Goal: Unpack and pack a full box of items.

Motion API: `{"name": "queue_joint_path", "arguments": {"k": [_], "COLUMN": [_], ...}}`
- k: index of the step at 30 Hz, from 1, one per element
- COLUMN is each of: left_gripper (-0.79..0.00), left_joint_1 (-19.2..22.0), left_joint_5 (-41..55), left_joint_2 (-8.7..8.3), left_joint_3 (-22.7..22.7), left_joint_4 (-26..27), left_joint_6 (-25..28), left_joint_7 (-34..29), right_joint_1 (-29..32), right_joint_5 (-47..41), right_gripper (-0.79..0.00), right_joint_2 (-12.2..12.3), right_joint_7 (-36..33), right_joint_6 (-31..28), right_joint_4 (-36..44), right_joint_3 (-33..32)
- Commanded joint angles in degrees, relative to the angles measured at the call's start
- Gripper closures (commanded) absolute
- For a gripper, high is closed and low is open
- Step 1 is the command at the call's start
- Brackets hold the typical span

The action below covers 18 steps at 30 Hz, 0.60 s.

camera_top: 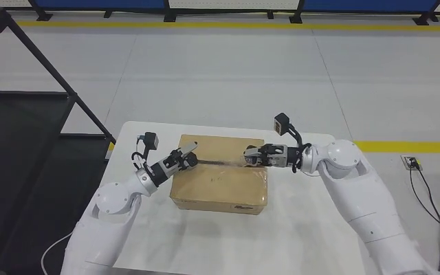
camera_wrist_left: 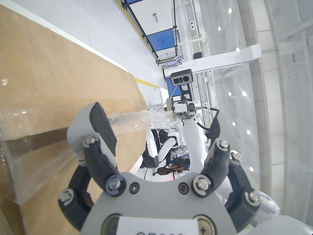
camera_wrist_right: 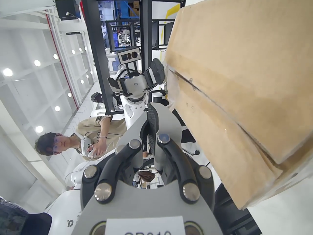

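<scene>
Left gripper (camera_wrist_left: pixel 156 121) spread wide open beside the closed brown cardboard box (camera_top: pixel 220 185) on the white table (camera_top: pixel 295 227), right gripper (camera_top: pixel 247 157) pinching a clear tape strip (camera_top: pixel 220 161) stretched above the seam, contents hidden

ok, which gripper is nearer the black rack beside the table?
Left. The left gripper is over the box end nearest the black rack; the right gripper, shut on the tape, is over the opposite end, farther off.
</scene>
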<state>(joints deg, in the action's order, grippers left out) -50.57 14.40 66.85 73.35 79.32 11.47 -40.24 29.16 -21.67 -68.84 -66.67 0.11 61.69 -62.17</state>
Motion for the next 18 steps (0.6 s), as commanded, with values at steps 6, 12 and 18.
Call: {"name": "queue_joint_path", "arguments": {"k": [6, 12, 18], "left_gripper": [-0.785, -0.785, -0.785], "left_joint_1": [-0.04, 0.09, 0.68], "left_joint_5": [0.21, 0.21, 0.13], "left_joint_2": [0.0, 0.0, 0.09], "left_joint_3": [-0.02, -0.02, -0.37], "left_joint_4": [-0.03, -0.28, -1.37], "left_joint_6": [0.18, 0.25, 0.27], "left_joint_7": [-0.16, -0.19, -0.01], "right_joint_1": [1.46, 1.8, 2.07], "right_joint_5": [2.21, 3.82, 3.36], "right_gripper": [0.0, 0.0, 0.0], "right_joint_2": [0.3, 0.35, 0.58], "right_joint_7": [3.75, 6.6, 6.09], "right_joint_6": [2.18, 4.03, 4.08], "right_joint_4": [3.38, 4.23, 3.73], "right_joint_3": [-0.01, 0.28, -0.35]}}
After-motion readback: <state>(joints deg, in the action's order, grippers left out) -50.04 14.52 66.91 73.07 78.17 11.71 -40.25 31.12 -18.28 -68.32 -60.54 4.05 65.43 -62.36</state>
